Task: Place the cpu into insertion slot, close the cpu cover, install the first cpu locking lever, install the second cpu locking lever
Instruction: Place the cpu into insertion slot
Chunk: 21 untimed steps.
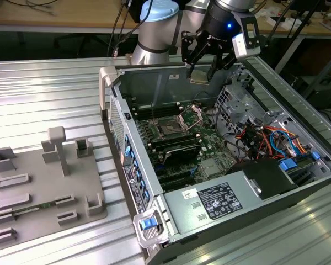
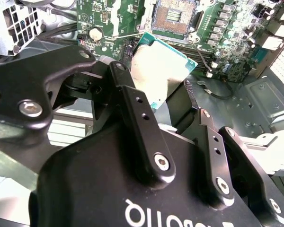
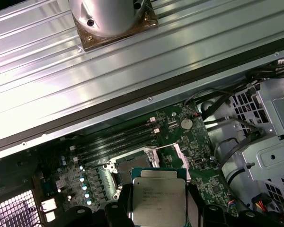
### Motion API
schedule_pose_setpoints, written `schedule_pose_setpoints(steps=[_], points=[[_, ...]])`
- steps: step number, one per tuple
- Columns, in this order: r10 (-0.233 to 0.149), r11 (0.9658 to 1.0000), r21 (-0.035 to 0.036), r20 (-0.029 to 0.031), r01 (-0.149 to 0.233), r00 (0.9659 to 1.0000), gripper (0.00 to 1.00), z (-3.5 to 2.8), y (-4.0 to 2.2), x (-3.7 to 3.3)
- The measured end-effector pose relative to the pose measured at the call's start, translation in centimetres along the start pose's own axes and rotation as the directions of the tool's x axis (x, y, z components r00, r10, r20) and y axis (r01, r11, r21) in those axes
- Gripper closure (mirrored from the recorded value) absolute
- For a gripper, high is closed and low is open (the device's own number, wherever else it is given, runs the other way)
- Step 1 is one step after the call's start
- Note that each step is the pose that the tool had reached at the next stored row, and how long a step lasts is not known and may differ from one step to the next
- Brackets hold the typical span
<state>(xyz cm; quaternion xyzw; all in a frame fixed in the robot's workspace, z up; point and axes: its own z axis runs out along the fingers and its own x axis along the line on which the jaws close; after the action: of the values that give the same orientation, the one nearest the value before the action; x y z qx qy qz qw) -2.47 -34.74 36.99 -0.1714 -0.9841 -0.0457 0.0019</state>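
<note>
In the exterior view, one grey fixture tray lies left of one open computer case. Inside it, one bare socket sits beside one cpu cover, tilted up. Above them the gripper pinches one cpu between two fingers, which hide two of its edges. The first wrist view cuts off another edge.

Arm leaning in, gripper pointing down — fingers clamped on cpu
</note>
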Motion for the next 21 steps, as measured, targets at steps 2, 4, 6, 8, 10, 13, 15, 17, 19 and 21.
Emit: schedule_pose_setpoints(steps=[2,4,6,8,10,13,15,17,19,21], points=[[0.002,1.0000,0.0000,0.0002,-0.002,1.0000,0.45,0.00,0.00,0.00],[0.005,1.0000,-0.0002,0.0004,-0.005,1.0000,0.45,0.01,0.00,0.00],[0.007,1.0000,-0.0001,0.0007,-0.007,1.0000,0.45,0.01,0.00,0.00],[0.009,1.0000,-0.0003,0.0008,-0.009,1.0000,0.45,0.01,0.00,0.00],[0.011,0.9999,-0.0003,0.0010,-0.011,0.9999,0.45,0.01,0.00,0.00],[0.014,0.9999,-0.0004,0.0013,-0.014,0.9999,0.45,0.01,0.00,0.00],[0.016,0.9999,-0.0004,0.0014,-0.016,0.9999,0.45,0.01,0.00,0.00],[0.019,0.9998,-0.0004,0.0017,-0.019,0.9998,0.45,0.01,0.00,0.00],[0.021,0.9998,-0.0005,0.0019,-0.021,0.9998,0.45,0.01,0.00,0.00],[0.024,0.9997,-0.0005,0.0021,-0.024,0.9997,0.45,0.01,0.00,0.00]])
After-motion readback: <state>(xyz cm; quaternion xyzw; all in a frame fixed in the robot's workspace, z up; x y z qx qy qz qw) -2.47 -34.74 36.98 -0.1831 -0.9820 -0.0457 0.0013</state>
